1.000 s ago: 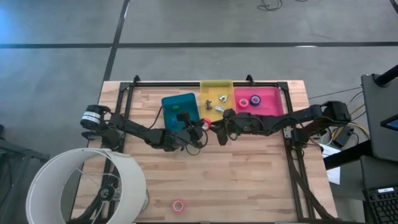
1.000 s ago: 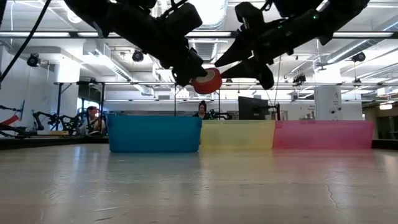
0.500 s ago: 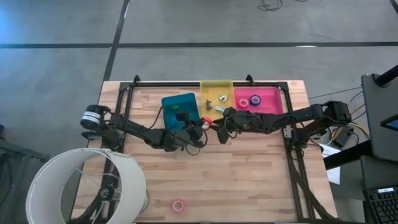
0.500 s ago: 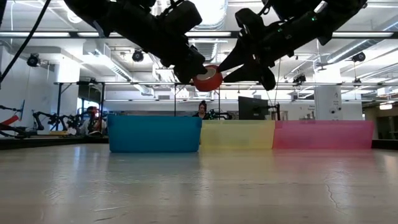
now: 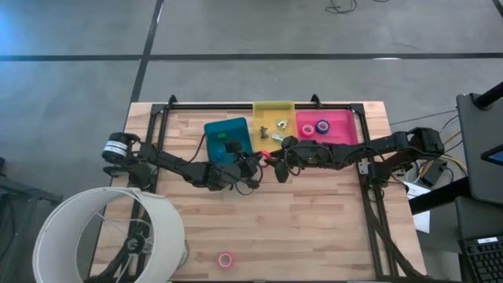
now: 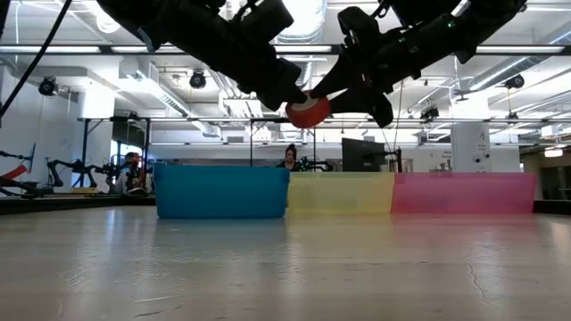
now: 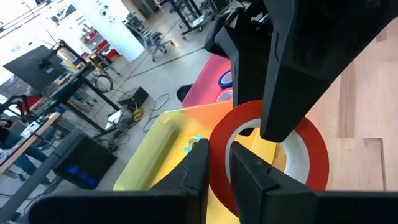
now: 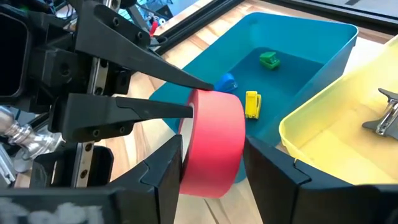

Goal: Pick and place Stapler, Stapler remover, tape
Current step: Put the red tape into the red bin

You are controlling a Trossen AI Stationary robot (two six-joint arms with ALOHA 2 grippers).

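A red tape roll (image 8: 214,143) hangs in the air over the wooden table, just before the blue bin (image 5: 228,134) and the yellow bin (image 5: 273,118). My left gripper (image 7: 217,152) comes from the table's left and is shut on the roll (image 6: 308,111). My right gripper (image 8: 212,152) comes from the right and is open, one finger at each flat face of the roll. Whether these fingers touch it, I cannot tell. Another pinkish roll (image 5: 225,259) lies flat near the table's near edge. Two more rolls, pink (image 5: 307,128) and dark purple (image 5: 322,126), lie in the pink bin (image 5: 342,130). My left gripper pinches the roll's ring wall (image 7: 216,163) on the side toward itself, one finger apparently inside the open centre and one outside. The fingers (image 8: 155,109) come level from the table's left. The roll is lifted clear, standing on edge.
The three bins stand in a row along the far side. The blue one holds tiny coloured staplers (image 8: 252,102); the yellow one holds small metal pieces (image 5: 277,130). A white lampshade (image 5: 110,236) covers the table's near left corner. Bare wood lies between the arms and the near edge.
My left gripper has carried the red roll a little toward the table's right, toward my right gripper. The roll stood short of the right fingers then and now sits between them. The right arm has barely moved.
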